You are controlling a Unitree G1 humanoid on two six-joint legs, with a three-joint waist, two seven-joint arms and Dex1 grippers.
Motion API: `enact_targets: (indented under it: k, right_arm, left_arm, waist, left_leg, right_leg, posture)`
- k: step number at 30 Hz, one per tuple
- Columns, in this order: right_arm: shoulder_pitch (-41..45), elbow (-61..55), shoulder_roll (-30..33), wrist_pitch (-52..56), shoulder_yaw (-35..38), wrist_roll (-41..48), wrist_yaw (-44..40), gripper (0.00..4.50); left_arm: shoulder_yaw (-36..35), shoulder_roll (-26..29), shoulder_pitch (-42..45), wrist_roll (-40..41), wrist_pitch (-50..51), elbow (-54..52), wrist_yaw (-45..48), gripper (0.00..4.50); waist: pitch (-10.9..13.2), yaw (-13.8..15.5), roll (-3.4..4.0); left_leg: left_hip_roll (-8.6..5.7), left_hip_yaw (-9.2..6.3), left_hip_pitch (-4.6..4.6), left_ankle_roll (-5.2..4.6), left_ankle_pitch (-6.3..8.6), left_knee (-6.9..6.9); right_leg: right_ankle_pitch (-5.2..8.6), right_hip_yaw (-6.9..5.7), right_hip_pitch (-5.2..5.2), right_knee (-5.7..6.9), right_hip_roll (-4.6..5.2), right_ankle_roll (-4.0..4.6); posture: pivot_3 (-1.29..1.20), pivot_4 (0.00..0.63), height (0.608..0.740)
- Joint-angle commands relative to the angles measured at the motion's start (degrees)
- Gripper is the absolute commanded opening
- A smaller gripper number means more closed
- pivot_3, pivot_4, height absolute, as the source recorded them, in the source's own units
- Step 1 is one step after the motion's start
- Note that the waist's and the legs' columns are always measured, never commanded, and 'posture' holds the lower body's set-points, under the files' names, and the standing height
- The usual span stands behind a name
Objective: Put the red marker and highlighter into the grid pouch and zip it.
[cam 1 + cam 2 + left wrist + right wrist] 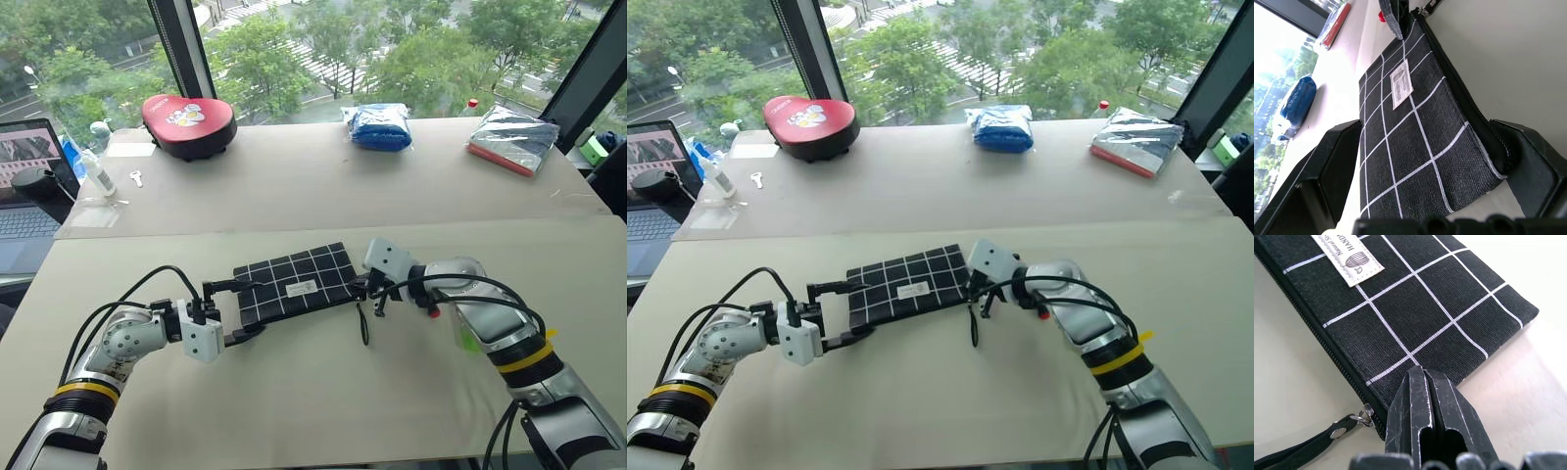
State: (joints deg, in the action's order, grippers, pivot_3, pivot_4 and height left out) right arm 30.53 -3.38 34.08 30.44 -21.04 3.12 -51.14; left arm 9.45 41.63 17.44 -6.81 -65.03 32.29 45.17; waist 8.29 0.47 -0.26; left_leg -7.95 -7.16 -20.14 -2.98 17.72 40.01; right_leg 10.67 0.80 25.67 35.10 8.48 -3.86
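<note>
We see the grid pouch (pixel 296 284) lying flat on the pale table (pixel 323 392), label side up, w/ the white label (pixel 301 289) near its middle. Our left gripper (pixel 233 313) has its fingers spread wide, one on each side of the pouch's left end; in the left wrist view the near finger (pixel 1528 171) touches the zipper-side corner, the other finger (pixel 1317 171) sits just beside the far edge. Our right gripper (pixel 1427 382) is closed tight, tips resting at the pouch's right end; can't tell if any fabric is pinched between them. Zipper pull and black strap (pixel 1308 448) lie on the table just beside that end. Zipper looks closed along the edge visible to us.
</note>
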Motion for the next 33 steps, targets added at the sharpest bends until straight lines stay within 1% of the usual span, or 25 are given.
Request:
enact_targets:
  k: [1, 3, 6, 14, 16, 21, 23, 24, 25, 26, 28, 30, 32, 33]
  right_arm:
    - [-1.71, -0.75, 0.31, 1.06, -0.61, -0.17, -1.29, 0.05]
    - [-1.77, -0.76, 0.34, 1.06, -0.42, -0.16, -1.29, 0.05]
    - [-1.82, -0.77, 0.38, 1.14, -0.12, -0.18, -1.20, 0.00]
    - [-2.06, -0.73, 0.13, 1.36, 0.46, -0.27, -1.00, 0.00]
    - [-2.05, -0.69, 0.03, 1.42, 0.52, -0.26, -1.02, 0.00]
    - [-1.63, 0.07, -0.61, 1.68, 1.43, 0.47, -0.96, 0.00]
    - [-1.27, 0.43, -1.07, 1.76, 2.42, 1.08, -0.85, 0.59]
    - [-0.98, 0.84, -1.43, 1.94, 3.27, 1.56, -0.67, 0.81]
    - [-0.73, 0.98, -1.68, 1.85, 4.21, 2.34, -0.99, 1.20]
    - [-0.32, 1.08, -2.33, 2.60, 5.72, 3.59, -0.92, 1.44]
    - [1.10, 1.16, -3.55, 4.51, 9.58, 6.72, -0.82, 2.20]
    - [4.34, 2.42, -5.72, 9.79, 16.27, 11.74, 1.43, 2.88]
    - [7.74, 3.24, -6.31, 15.76, 23.63, 18.32, 2.08, 3.54]
    - [8.74, 2.89, -5.78, 17.58, 26.48, 21.06, 1.62, 3.54]
  left_arm:
    - [2.49, -0.49, 1.15, -4.15, -2.83, 5.31, -1.43, 4.50]
    - [3.30, -0.67, 2.04, -4.47, -4.38, 6.81, -2.14, 4.50]
    - [4.88, -0.88, 3.11, -4.25, -6.41, 8.65, -2.35, 3.76]
    - [9.31, -0.82, 3.96, -1.64, -8.83, 9.52, -1.22, 0.70]
    - [10.03, -0.75, 4.09, -0.61, -8.75, 9.14, -0.67, 0.03]
    - [11.50, -0.43, 4.35, 2.71, -7.43, 7.02, 1.01, 0.01]
    - [11.93, -0.27, 4.32, 4.40, -6.43, 6.05, 1.95, 0.00]
    - [12.23, -0.15, 4.21, 5.49, -5.60, 5.43, 2.70, 0.00]
    - [12.44, 0.00, 4.02, 6.65, -4.36, 4.75, 3.52, 0.00]
    - [12.42, 0.03, 3.76, 8.13, -2.86, 3.93, 4.19, 0.00]
    - [11.47, -0.37, 3.24, 12.47, 1.74, 1.69, 5.45, 0.00]
    - [10.42, -0.70, 3.01, 15.64, 5.99, -0.44, 6.64, 0.00]
    - [8.83, -1.33, 2.78, 18.29, 11.05, -2.83, 6.96, 0.00]
    - [7.98, -1.70, 2.64, 19.19, 13.63, -4.01, 6.77, 0.00]
  waist:
    - [-0.03, 0.08, 0.01]
    - [-0.03, 0.17, 0.01]
    - [-0.03, 0.18, 0.01]
    - [-0.07, 0.22, 0.06]
    - [-0.11, 0.22, 0.12]
    - [-0.11, 0.21, 0.12]
    - [-0.11, 0.20, 0.12]
    - [-0.11, 0.19, 0.12]
    - [-0.11, 0.20, 0.12]
    - [-0.11, 0.20, 0.12]
    - [-0.11, 0.09, 0.12]
    - [-0.10, -0.08, 0.11]
    - [-0.08, -0.26, 0.11]
    - [-0.07, -0.21, 0.11]
  left_leg:
    - [0.01, 0.00, 0.01, 0.01, -0.01, -0.01]
    - [0.01, 0.00, 0.10, 0.02, -0.01, -0.01]
    - [0.01, 0.00, 0.45, 0.00, 0.00, -0.03]
    - [0.00, 0.00, 0.50, -0.04, 0.02, -0.06]
    - [0.00, 0.00, 0.53, -0.06, 0.03, -0.09]
    - [0.00, 0.00, 0.53, -0.10, 0.06, -0.11]
    - [0.00, 0.00, 0.52, -0.12, 0.07, -0.11]
    - [0.00, 0.00, 0.51, -0.13, 0.08, -0.11]
    - [0.00, 0.00, 0.51, -0.14, 0.08, -0.12]
    - [0.00, 0.00, 0.51, -0.15, 0.08, -0.12]
    - [0.00, 0.00, 0.47, -0.15, 0.09, -0.15]
    - [0.00, 0.00, 0.34, -0.16, 0.09, -0.15]
    - [0.00, 0.00, 0.14, -0.14, 0.08, -0.12]
    - [0.00, 0.00, -0.04, -0.13, 0.07, -0.07]
  right_leg:
    - [-0.05, 0.00, -0.02, 0.00, 0.00, 0.00]
    - [-0.11, -0.01, -0.12, -0.01, 0.00, -0.01]
    - [-0.14, 0.00, -0.50, -0.09, -0.01, -0.05]
    - [-0.17, 0.01, -0.51, -0.11, -0.01, -0.12]
    - [-0.17, 0.01, -0.53, -0.12, -0.01, -0.12]
    - [-0.17, 0.01, -0.52, -0.14, -0.01, -0.13]
    - [-0.18, 0.01, -0.52, -0.17, -0.01, -0.14]
    - [-0.18, 0.01, -0.51, -0.17, -0.01, -0.15]
    - [-0.18, 0.01, -0.51, -0.17, -0.01, -0.15]
    - [-0.18, 0.01, -0.51, -0.18, -0.01, -0.15]
    - [-0.18, 0.01, -0.46, -0.20, -0.01, -0.15]
    - [-0.18, 0.02, -0.34, -0.19, -0.01, -0.15]
    - [-0.19, 0.03, -0.14, -0.16, -0.01, -0.14]
    - [-0.20, 0.05, 0.03, -0.13, -0.01, -0.14]
  posture:
    - [0.00, 0.150, 0.740]
    - [0.00, 0.150, 0.740]
    - [0.00, 0.150, 0.740]
    - [0.00, 0.150, 0.740]
    - [0.00, 0.150, 0.740]
    - [0.00, 0.150, 0.740]
    - [0.00, 0.150, 0.740]
    - [0.00, 0.150, 0.740]
    - [0.00, 0.150, 0.740]
    - [0.00, 0.150, 0.740]
    - [0.00, 0.150, 0.740]
    - [0.00, 0.150, 0.740]
    - [0.00, 0.150, 0.740]
    - [0.00, 0.150, 0.740]
